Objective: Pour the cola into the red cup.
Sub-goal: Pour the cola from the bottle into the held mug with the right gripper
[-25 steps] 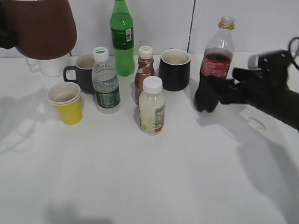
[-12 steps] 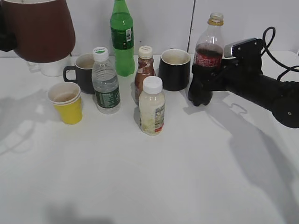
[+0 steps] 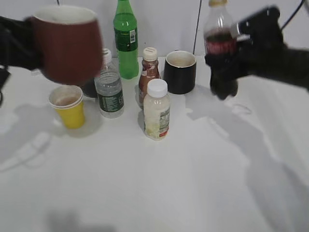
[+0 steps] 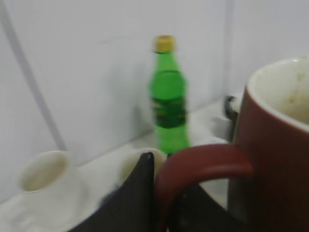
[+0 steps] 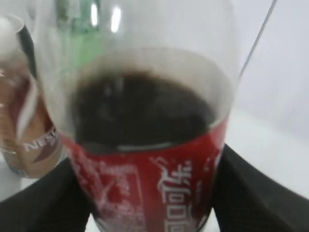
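The red cup [image 3: 67, 48] is a dark-red mug with a cream inside, held in the air at the upper left. My left gripper [image 4: 166, 193] is shut on its handle [image 4: 203, 162]. The cola bottle [image 3: 219, 41], clear with a red label and dark liquid, is lifted off the table at the upper right, upright. My right gripper [image 3: 224, 72] is shut around its lower body; in the right wrist view the label [image 5: 154, 188] sits between the two black fingers. Cup and bottle are well apart, with the row of drinks between them.
On the white table stand a yellow paper cup [image 3: 67, 106], a water bottle [image 3: 109, 94], a green bottle [image 3: 126, 38], a brown bottle [image 3: 149, 72], a white-capped milky bottle [image 3: 157, 111], a black mug [image 3: 180, 71] and a grey mug [image 3: 89, 87] partly hidden. A wall rises behind.
The left gripper has carried the red cup rightward and lower, toward the middle. The right gripper has lifted the cola bottle off the table and raised it.
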